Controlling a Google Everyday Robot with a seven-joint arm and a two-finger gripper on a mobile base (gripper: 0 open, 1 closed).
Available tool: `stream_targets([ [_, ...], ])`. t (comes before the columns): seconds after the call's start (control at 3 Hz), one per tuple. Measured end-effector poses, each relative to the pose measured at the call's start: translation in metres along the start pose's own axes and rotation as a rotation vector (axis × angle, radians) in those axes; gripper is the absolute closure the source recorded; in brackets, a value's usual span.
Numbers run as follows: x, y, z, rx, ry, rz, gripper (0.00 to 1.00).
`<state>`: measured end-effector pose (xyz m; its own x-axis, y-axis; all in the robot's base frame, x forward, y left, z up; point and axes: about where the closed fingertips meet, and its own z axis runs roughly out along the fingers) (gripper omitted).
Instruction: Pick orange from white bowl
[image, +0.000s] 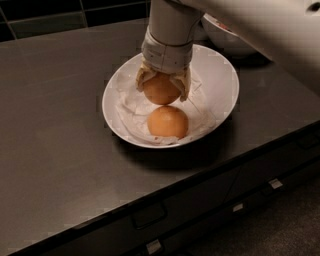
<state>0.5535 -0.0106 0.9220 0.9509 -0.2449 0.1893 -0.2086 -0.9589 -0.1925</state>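
The white bowl (220, 75) sits on the dark counter, lined with crumpled white paper. My gripper (162, 86) reaches straight down into the bowl's far half. Its fingers (143, 79) are shut on either side of the orange (161, 90), which sits low over the paper. I cannot tell whether the orange still touches the paper. A second, deeper-orange fruit (168, 121) lies free in the bowl's near half, just in front of the held one.
Another white bowl (227, 37) stands at the back right, mostly hidden behind my arm (260, 22). The dark counter (55, 125) spreads to the left and front. Its front edge runs above drawers with handles (147, 216).
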Motion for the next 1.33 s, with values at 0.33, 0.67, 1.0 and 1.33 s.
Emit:
stream_targets([
  [0.33,-0.006,0.005,-0.017,0.026,0.067,0.024,1.00],
  [0.67,-0.011,0.010,-0.037,0.080,0.143,0.039,1.00],
  [1.0,-0.013,0.015,-0.057,0.165,0.234,0.060,1.00],
  [1.33,-0.011,0.012,-0.070,0.215,0.294,0.074,1.00],
])
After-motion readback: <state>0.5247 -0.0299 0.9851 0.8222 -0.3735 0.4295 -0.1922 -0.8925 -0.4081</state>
